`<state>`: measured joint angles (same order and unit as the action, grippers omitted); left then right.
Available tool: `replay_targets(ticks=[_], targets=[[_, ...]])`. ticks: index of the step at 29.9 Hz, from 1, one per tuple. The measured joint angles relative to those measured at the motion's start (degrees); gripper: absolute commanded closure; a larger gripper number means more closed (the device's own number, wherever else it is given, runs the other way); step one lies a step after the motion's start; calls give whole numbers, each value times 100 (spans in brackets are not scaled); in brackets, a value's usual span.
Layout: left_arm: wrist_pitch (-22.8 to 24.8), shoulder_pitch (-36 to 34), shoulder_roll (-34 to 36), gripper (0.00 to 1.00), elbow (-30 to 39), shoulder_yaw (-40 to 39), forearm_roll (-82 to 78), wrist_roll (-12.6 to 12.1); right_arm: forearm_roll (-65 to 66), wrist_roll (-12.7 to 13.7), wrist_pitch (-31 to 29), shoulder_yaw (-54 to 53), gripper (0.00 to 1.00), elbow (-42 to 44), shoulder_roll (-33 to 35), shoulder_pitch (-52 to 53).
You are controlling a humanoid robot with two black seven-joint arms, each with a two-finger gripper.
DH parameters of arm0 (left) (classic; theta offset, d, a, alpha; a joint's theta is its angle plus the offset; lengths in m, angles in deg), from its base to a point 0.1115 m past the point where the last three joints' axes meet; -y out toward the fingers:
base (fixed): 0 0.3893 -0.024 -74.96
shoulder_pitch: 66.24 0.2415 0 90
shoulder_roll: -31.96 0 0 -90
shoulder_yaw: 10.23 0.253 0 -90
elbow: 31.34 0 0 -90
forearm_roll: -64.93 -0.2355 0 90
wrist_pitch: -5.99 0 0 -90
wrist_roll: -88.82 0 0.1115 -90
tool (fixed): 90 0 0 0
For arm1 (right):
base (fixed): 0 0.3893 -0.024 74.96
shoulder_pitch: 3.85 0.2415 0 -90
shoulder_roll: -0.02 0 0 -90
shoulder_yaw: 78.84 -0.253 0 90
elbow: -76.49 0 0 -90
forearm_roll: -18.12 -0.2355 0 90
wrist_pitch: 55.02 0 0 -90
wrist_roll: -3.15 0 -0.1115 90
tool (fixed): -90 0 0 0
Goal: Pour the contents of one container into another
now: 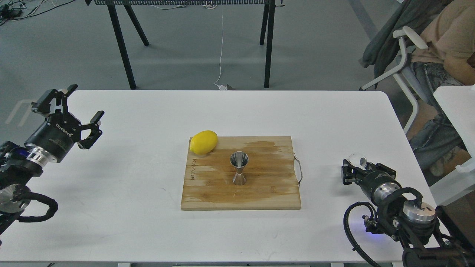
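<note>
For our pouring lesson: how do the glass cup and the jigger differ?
The glass cup is clear; the jigger is shiny steel. The cup sits between the fingers of the right end effector near the table's right side; the jigger stands free and upright on the cutting board. Both are small.

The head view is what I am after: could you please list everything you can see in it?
table: one, white, fills the foreground
cutting board: one, light wood with a metal handle on its right edge, middle of the table
lemon: one, yellow, on the board's far left corner
jigger: one, shiny steel, upright at the board's middle
glass cup: one, clear, at the right claw on the table's right side
chair: one, white frame, far right, a seated person on it
black-legged table: one, beyond on the grey floor
left claw: black, open, empty, over the table's left edge
right claw: black, around the cup
</note>
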<state>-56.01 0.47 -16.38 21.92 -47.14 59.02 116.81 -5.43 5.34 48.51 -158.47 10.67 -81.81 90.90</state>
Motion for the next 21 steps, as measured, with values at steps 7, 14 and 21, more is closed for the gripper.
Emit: replay_targets(ticks=[7,14,21], targets=[[0,0,0,7,0,0,0,0,1,0,15,4,37,-1,0,0],[0,0,0,7,0,0,1,0,1,0,18,-4,31,-1,0,-28],[0,0,0,7,-5,0,0,0,0,0,16,-14,5,-22,0,-61]])
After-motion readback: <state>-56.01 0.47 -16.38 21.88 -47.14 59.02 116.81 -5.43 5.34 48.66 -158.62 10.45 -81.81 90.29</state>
